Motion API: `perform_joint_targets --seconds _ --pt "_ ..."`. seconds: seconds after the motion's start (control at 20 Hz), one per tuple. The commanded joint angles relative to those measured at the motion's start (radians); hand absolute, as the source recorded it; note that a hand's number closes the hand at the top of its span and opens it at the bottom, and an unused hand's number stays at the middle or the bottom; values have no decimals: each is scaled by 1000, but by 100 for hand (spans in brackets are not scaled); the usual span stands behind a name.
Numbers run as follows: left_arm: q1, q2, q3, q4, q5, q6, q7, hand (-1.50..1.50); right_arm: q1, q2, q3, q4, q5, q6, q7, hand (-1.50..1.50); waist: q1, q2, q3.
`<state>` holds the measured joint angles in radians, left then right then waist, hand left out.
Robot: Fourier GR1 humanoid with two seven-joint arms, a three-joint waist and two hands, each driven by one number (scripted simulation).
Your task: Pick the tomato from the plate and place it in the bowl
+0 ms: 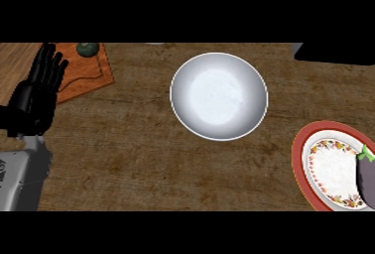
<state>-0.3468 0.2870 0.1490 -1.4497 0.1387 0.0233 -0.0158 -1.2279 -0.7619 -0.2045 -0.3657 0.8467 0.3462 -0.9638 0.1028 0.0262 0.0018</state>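
— What is seen from the left?
— The left hand [36, 94] is held at the edge, fingers straight, nothing grasped. An orange board [92, 74] follows, then the bowl [218, 96].
— And the tomato?
— None is shown. On the plate [307, 168] only an eggplant [366, 176] is found. The right hand is not seen, so the plate should be approached from the right.

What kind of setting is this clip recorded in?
Most likely a kitchen counter: a wooden top carries a white bowl, a red-rimmed patterned plate holding an eggplant, and a cutting board. The left hand rests open at left.
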Motion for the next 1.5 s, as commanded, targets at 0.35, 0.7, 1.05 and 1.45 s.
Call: perform_joint_targets --seconds 0.35,0.7,1.05,1.45 --pt "64 -28 -10 13 -28 17 -48 0 -199 138 88 74 -53 330 -41 150 -39 -11 -3" --pt "55 25 47 -13 20 -7 2 0 -222 294 182 69 -40 305 18 150 -61 -22 -3" --pt "71 40 58 -49 20 -1 35 0 -197 440 238 33 -55 272 98 150 -90 -31 -2" --pt "90 24 61 -48 14 -2 4 0 -58 584 329 -32 19 23 243 150 -89 -26 -2"
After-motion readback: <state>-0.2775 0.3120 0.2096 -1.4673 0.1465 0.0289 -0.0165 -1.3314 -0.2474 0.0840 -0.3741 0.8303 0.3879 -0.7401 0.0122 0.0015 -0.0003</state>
